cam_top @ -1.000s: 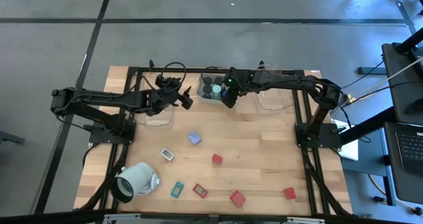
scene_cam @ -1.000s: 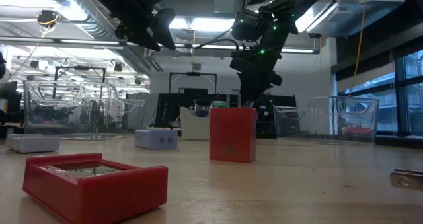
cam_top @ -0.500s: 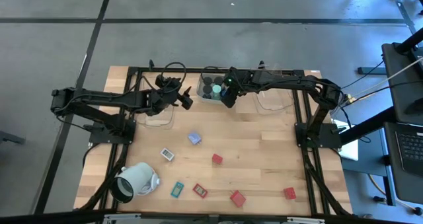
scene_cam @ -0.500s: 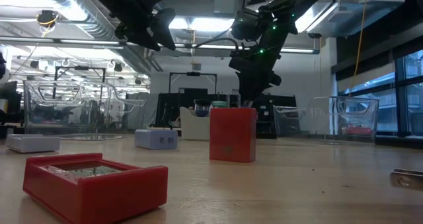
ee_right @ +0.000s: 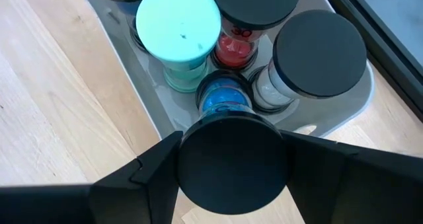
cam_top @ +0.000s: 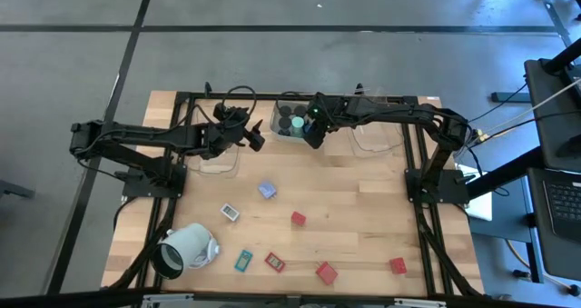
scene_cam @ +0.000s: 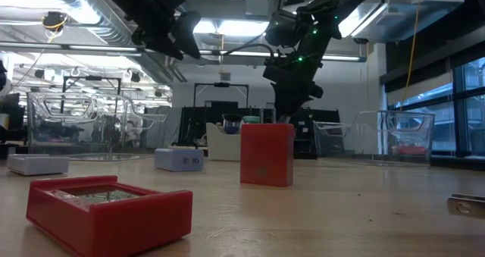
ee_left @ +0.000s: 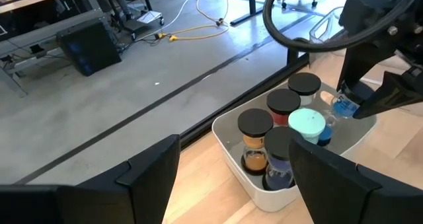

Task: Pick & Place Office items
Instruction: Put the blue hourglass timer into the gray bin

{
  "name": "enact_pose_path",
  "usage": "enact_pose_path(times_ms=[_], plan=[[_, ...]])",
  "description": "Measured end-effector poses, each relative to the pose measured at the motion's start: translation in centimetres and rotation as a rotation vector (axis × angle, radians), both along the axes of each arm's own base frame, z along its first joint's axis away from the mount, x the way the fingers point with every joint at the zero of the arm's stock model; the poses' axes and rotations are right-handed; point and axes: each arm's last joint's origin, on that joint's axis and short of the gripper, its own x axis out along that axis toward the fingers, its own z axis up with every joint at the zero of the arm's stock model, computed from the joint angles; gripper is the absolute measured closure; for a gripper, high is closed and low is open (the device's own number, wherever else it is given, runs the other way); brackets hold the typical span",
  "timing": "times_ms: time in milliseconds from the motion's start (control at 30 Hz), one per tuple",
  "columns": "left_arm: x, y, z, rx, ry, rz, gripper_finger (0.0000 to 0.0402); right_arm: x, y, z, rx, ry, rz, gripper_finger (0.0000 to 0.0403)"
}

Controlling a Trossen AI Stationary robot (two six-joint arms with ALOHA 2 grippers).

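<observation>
Nothing has shifted over the last second. The right gripper [ee_right: 231, 178] stays clenched on a black-capped jar [ee_right: 231, 163] above the tray [ee_right: 158, 121]; the left gripper [ee_left: 231, 178] hangs released nearby. Placement is pending.

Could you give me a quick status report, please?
Right gripper shut on black-lidded jar, above tray of jars. Left gripper open, empty, beside tray. Nothing in the way.
</observation>
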Motion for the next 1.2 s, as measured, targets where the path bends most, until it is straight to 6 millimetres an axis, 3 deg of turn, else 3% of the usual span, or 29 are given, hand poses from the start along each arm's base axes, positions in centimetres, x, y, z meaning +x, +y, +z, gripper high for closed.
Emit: enact_pose_path(times_ms=[800, 1200], plan=[[-0.07, 0.00, -0.13, -0.001, 0.017, 0.002, 0.0123, 0.09, 0.26, -0.74, -0.009, -0.023, 0.007, 0.0183], [-0.08, 0.00, -0.13, -0.001, 0.016, 0.003, 0.0123, 0.10, 0.26, -0.73, -0.002, -0.029, -0.009, 0.0150]])
